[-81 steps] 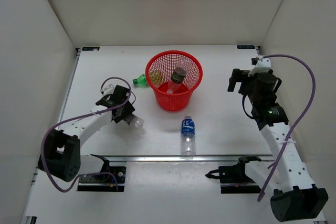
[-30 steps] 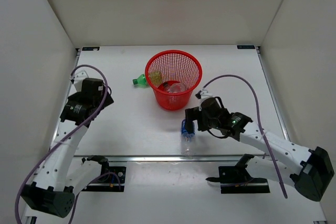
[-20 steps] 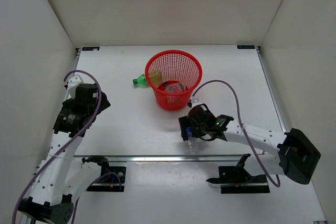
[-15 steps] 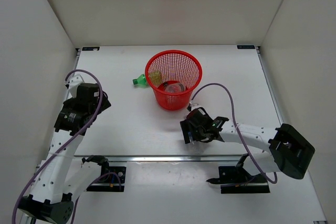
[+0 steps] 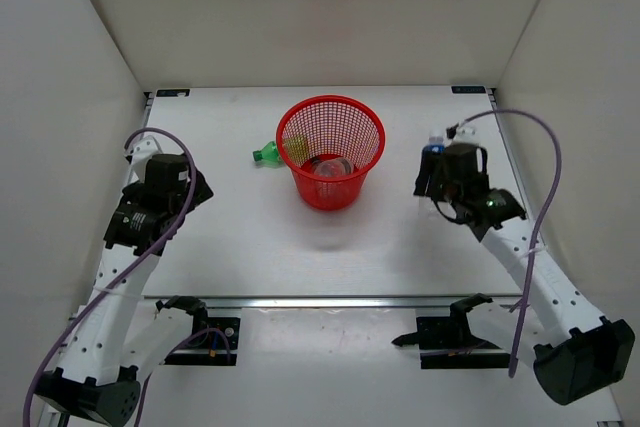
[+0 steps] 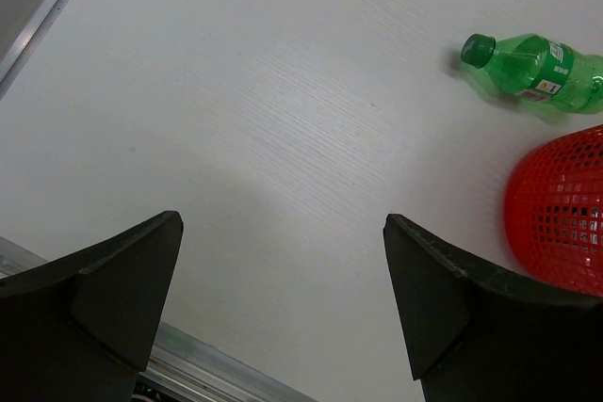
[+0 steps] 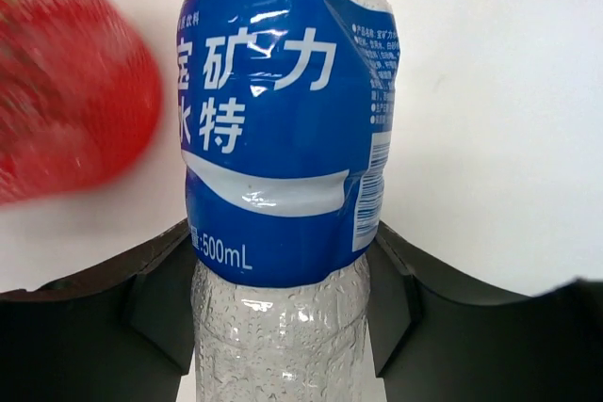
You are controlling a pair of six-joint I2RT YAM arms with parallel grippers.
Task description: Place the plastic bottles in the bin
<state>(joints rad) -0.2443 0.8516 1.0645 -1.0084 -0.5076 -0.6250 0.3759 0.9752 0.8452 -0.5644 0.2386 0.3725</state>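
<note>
I've got a bottle: my right gripper [image 7: 279, 300] pinches the blue-labelled clear bottle [image 7: 283, 129].
Left gripper [image 6: 283, 289] spread wide; glossy green bottle [image 6: 533, 67] lies beside the red mesh bin [image 6: 562, 210].

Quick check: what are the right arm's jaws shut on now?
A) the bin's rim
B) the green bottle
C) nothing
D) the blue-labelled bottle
D: the right wrist view shows the blue-labelled bottle clamped between the jaws of the right arm.

Right wrist cam chopped the blue-label bottle [image 7: 283, 129] off top and bottom, bin [image 7: 66, 101] was just a red blur. From above, green bottle [image 5: 268, 153] sat half hidden behind it.
</note>
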